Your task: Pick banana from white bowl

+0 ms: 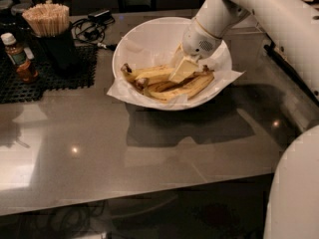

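At the upper left, a dark cup of pale wooden sticks (47,20) stands on a black mesh mat (30,81). In the upper middle, the large white paper-lined bowl (144,36) holds several browning yellow bananas (152,73). The pale gripper (183,69) reaches down at the bananas' right end; whether it grasps anything cannot be told.

White bowl (144,36), the landmark, stands on a grey table (149,163).
- Inside: gripper (182,69) sits low on the right part of the banana heap (154,76). The left inner wall is bare.
- Above right: the arm (259,9) slants in and closes that approach.
- Left: stick cup (52,39), bottle (17,56) and black mat (45,78) stand close together.
- Behind left: cables (92,26) lie near the rim.
- Front: a wide open tabletop.
- Front right: robot body (294,193) blocks.
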`<state>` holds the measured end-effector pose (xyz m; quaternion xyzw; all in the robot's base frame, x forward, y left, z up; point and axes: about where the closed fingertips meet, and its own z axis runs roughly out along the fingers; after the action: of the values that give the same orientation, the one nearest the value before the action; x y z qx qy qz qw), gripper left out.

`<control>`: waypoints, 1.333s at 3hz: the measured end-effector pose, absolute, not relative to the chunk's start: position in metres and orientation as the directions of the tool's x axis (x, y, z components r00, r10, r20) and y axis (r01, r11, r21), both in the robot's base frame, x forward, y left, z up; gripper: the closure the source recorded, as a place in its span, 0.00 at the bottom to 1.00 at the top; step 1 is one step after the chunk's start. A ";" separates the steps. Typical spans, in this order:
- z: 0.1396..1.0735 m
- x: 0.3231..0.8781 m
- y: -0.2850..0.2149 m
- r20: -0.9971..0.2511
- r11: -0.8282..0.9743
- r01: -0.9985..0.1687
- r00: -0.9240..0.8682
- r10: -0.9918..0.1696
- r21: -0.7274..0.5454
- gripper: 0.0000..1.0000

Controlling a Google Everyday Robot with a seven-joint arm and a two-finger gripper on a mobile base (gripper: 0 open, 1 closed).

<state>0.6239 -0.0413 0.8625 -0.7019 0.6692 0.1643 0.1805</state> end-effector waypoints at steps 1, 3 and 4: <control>0.863 0.624 -0.041 -0.472 -0.039 -0.999 0.050 -0.880 -0.033 1.00; 0.885 0.599 -0.055 -0.507 0.012 -0.994 0.045 -0.861 -0.108 1.00; 0.911 0.568 -0.072 -0.535 0.077 -0.970 0.059 -0.843 -0.229 1.00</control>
<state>0.5685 -0.0722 0.9115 -0.6698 0.6766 0.1124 0.2844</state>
